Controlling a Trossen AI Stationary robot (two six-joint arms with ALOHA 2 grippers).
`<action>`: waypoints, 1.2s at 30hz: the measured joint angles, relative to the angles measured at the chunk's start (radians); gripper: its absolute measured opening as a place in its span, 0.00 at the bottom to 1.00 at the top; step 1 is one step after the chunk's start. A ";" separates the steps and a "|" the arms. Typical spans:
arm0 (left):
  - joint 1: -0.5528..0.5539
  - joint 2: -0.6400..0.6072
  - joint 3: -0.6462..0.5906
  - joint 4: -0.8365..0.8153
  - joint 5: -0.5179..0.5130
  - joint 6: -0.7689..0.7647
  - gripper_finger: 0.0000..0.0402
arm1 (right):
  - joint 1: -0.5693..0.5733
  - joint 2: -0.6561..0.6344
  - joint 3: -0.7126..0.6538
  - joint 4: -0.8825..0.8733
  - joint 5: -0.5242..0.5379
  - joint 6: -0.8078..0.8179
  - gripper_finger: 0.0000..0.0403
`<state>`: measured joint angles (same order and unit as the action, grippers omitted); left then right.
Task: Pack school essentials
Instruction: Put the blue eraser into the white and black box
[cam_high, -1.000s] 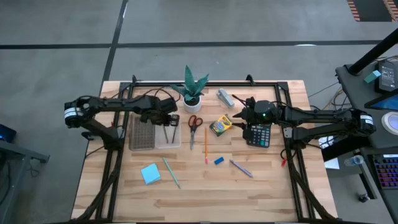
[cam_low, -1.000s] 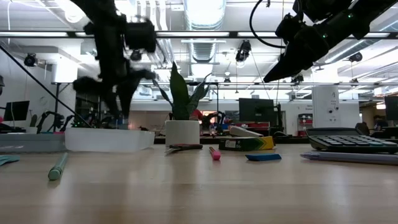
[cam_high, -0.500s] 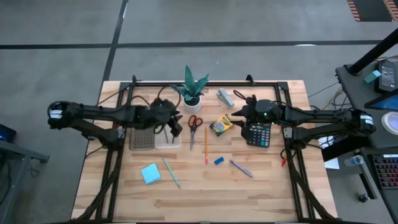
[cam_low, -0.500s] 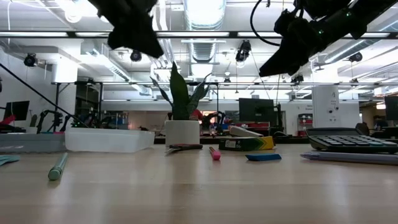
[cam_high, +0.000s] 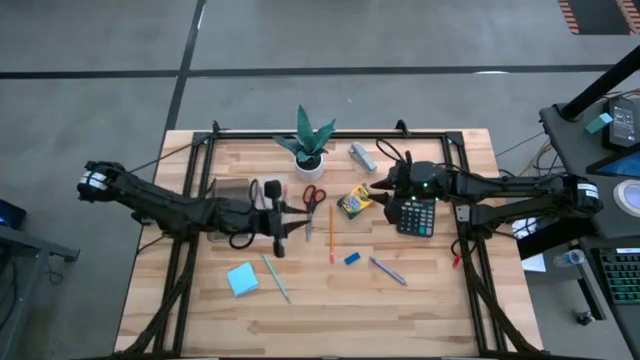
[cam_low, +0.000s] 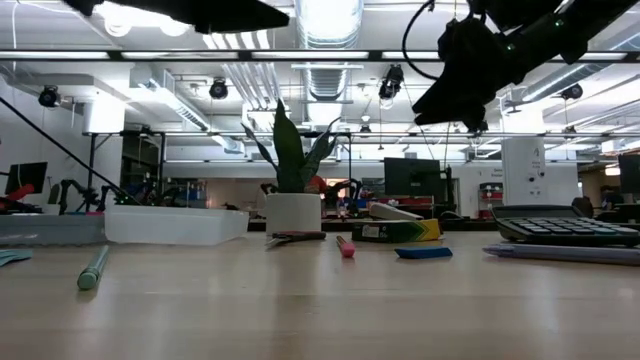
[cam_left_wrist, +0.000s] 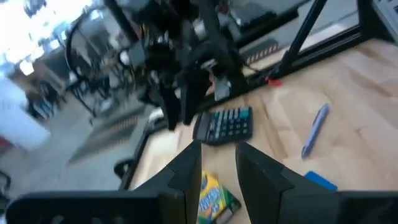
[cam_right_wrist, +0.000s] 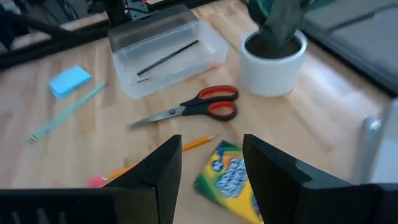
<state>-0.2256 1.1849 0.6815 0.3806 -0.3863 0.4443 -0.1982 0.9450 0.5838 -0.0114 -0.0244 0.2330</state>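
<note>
I see 1 clear box (cam_right_wrist: 166, 55) on the table (cam_high: 430, 300), left of the scissors (cam_high: 313, 200); through its wall I make out 1 thin dark pen (cam_right_wrist: 166, 57) lying inside, and nothing else I can tell. In the high view the left arm partly covers the box, and its grey lid lies just beside it on the left.

My left gripper (cam_high: 279, 222) hangs above the table just right of the box, its fingers (cam_left_wrist: 189, 174) a narrow gap apart and holding nothing. My right gripper (cam_high: 383, 187) hovers over the crayon box (cam_high: 353, 202), fingers (cam_right_wrist: 163, 163) spread with nothing between them.

The rest lies loose on the wood. The scissors, red-handled, sit between the clear box and the crayon box, with an orange pencil (cam_high: 331, 232) just right of them. The blue eraser (cam_high: 352, 258) is near the pencil's lower end, a lavender pen (cam_high: 388, 270) to its right. The light-blue notepad (cam_high: 241, 279) and a teal pen (cam_high: 275, 277) lie toward the front left. A calculator (cam_high: 414, 215) sits under the right arm, a silvery stapler (cam_high: 361, 156) behind the crayon box, and the potted plant (cam_high: 308, 143) at the back.

The table is pale planks on a black frame; beyond it is a workshop with monitors and ceiling ducts.
</note>
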 joint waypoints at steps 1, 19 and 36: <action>0.003 -0.007 -0.028 0.046 0.010 0.015 0.20 | 0.007 0.007 0.000 0.006 -0.001 0.050 0.40; 0.033 -0.123 -0.244 0.448 0.014 -0.051 0.20 | 0.269 0.122 0.029 0.048 0.006 0.360 0.40; 0.014 -0.134 -0.320 0.647 0.015 -0.197 0.20 | 0.373 0.397 0.398 -0.318 0.077 0.485 0.40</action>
<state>-0.2115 1.0512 0.3614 1.0279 -0.3709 0.2472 0.1751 1.3420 0.9822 -0.3294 0.0528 0.7179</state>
